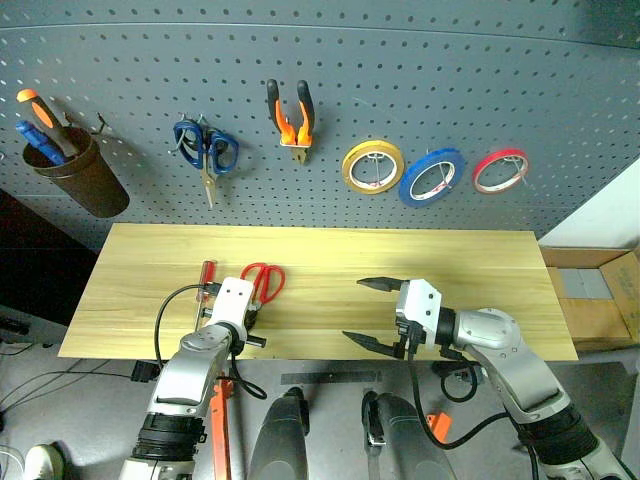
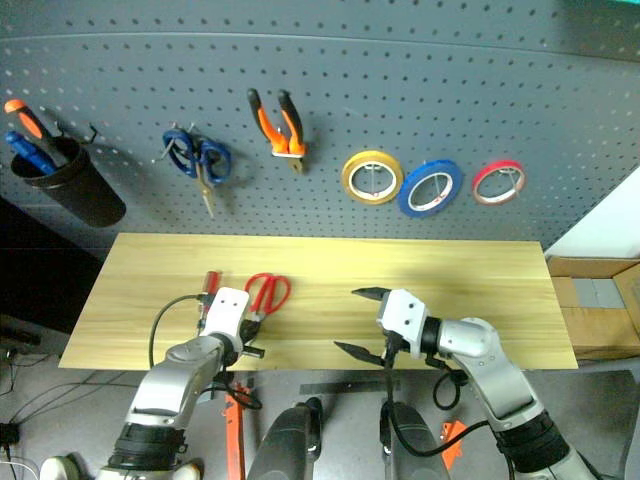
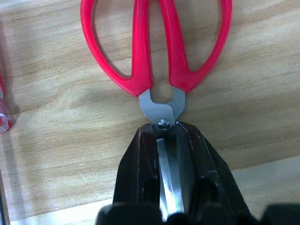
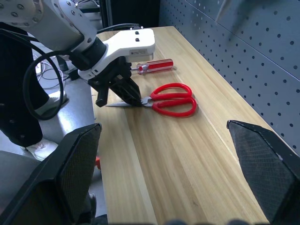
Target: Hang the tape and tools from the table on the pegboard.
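Pickup step, red-handled scissors [image 3: 157,44]: left gripper [image 3: 161,136] clamped on the blades just below the pivot, scissors flat on table [image 1: 480,290] near its front edge, screwdriver [image 4: 152,66] just beside. Right gripper [image 1: 372,313] spread wide, empty. Pliers [image 1: 291,115] & blue tape [image 1: 431,176] already on pegboard [image 1: 400,80]. Next, by judgement: lift w/o slip, carry handle loop to a free hook.

Silver-grey arms carry white boxy wrist housings; each gripper, left gripper [image 4: 125,91] and right gripper [image 1: 372,313], has two black fingers. Black cables loop beside both forearms.
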### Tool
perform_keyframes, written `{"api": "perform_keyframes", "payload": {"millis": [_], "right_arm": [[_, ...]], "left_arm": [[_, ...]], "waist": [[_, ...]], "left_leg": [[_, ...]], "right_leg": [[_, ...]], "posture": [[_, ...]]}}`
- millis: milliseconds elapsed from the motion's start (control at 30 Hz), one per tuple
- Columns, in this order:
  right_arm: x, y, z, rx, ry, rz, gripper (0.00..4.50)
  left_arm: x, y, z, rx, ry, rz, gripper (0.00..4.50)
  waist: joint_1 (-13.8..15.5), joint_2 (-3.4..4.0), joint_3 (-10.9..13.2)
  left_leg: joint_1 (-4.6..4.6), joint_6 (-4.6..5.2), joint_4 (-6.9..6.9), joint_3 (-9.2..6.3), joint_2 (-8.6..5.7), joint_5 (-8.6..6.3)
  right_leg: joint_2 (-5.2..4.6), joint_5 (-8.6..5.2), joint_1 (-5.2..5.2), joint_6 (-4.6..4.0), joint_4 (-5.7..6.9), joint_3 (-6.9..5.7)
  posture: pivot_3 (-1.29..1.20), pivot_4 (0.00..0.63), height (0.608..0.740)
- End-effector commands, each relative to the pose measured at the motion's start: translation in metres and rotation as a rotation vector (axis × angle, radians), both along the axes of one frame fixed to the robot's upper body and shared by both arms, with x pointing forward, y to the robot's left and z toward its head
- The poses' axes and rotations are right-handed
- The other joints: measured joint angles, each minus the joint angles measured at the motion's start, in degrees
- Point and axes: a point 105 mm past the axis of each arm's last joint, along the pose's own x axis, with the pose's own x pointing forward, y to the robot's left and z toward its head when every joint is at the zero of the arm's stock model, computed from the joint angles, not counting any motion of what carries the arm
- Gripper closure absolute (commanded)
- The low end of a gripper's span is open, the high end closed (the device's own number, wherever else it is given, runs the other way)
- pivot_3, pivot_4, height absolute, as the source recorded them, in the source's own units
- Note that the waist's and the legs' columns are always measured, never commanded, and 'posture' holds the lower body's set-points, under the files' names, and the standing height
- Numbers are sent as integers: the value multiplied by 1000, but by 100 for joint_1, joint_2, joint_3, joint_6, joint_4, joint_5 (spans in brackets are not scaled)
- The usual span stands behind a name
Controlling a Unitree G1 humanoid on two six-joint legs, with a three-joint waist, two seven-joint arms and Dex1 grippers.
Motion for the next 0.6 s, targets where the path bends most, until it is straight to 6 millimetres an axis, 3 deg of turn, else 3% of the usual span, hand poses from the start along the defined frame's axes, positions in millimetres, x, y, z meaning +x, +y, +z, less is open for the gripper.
{"api": "perform_keyframes", "payload": {"millis": [33,267,433,600], "right_arm": [[-4,1,16,70,-50,28,0],[-3,-3,41,232,-112,-63,0],[-18,-7,56,374,-88,-16,0],[-27,-13,69,510,-61,5,0]], "left_arm": [[0,-1,3,-28,-24,14,4285],[4,-19,36,-86,-247,-34,4285],[-12,-15,54,-83,-416,57,4285],[-40,-11,96,-73,-726,76,4285]], "waist": [[1,0,0],[8,-2,-3],[1,-3,-6],[4,-8,-12]], "left_leg": [[0,0,0,0,0,0],[-10,-3,-2,-3,1,-2],[-11,-10,-6,0,1,-6],[-12,-11,-6,-4,4,-7]], "right_leg": [[0,0,0,0,0,-1],[-1,0,-1,0,-11,-3],[-2,-1,-1,2,-21,0],[-1,-1,0,3,-21,-4]], "posture": [[70,328,740],[78,299,740],[86,281,740],[96,263,740]]}}
